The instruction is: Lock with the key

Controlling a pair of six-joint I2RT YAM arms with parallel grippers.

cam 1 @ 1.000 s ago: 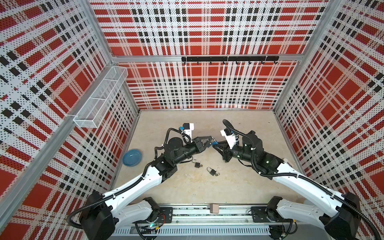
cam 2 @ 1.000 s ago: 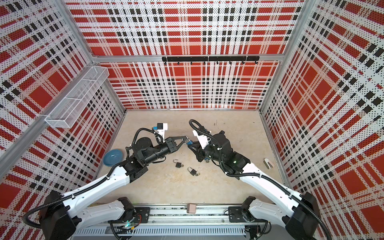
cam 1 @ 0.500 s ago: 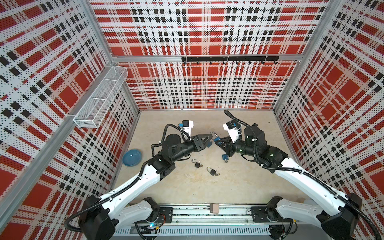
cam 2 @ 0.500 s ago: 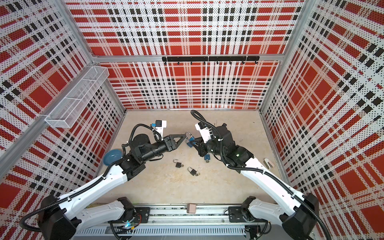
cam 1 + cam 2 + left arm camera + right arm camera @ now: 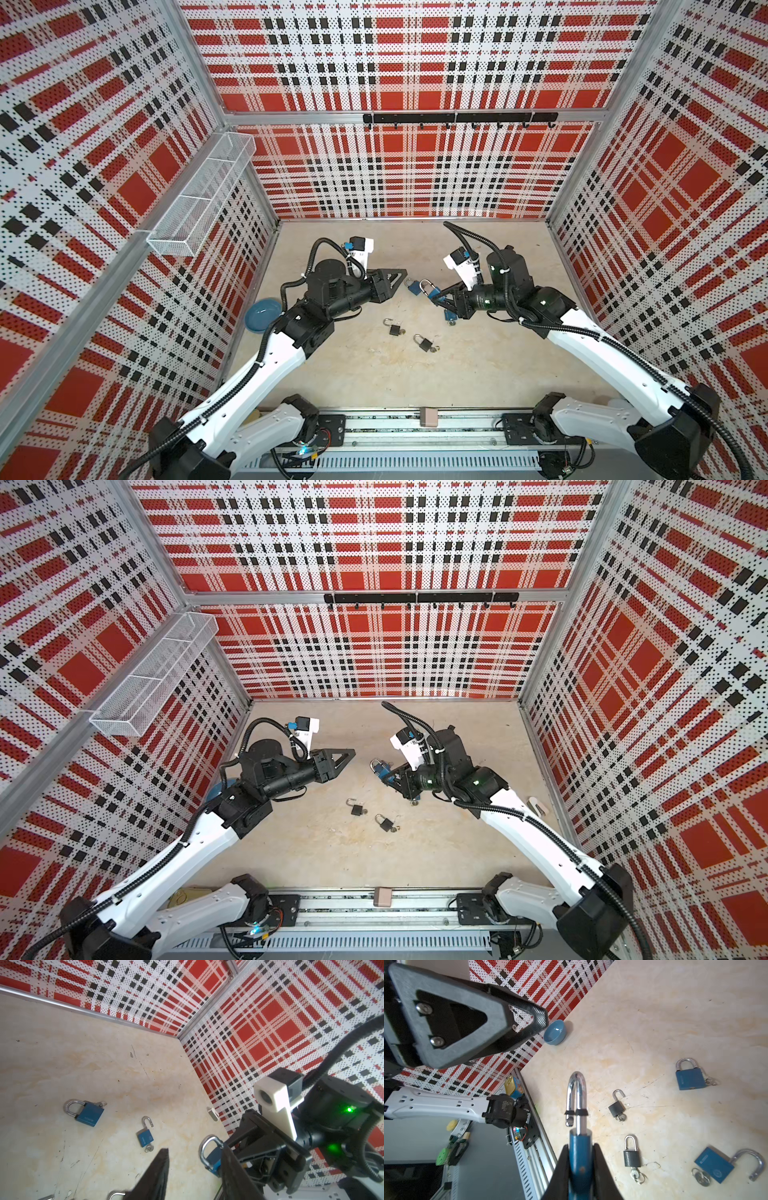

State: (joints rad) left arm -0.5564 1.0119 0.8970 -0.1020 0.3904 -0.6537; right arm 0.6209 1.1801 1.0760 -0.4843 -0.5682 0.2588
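In the lower half of both top views, the left arm (image 5: 266,365) and right arm (image 5: 594,345) have white shell links and black joints. Ribbed black cables (image 5: 471,237) loop beside white camera mounts (image 5: 461,268). The left gripper (image 5: 401,276) has black triangular fingers (image 5: 496,1012) with two silver screws (image 5: 423,1008). Green lights (image 5: 349,1109) glow on the right arm.

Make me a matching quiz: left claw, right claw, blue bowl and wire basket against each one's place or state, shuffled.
1 left claw
2 right claw
3 blue bowl
4 wire basket

A hung on the left wall
B open and empty
C on the table by the left wall
D shut on a blue padlock

Pairs: 1-B, 2-D, 3-C, 4-A
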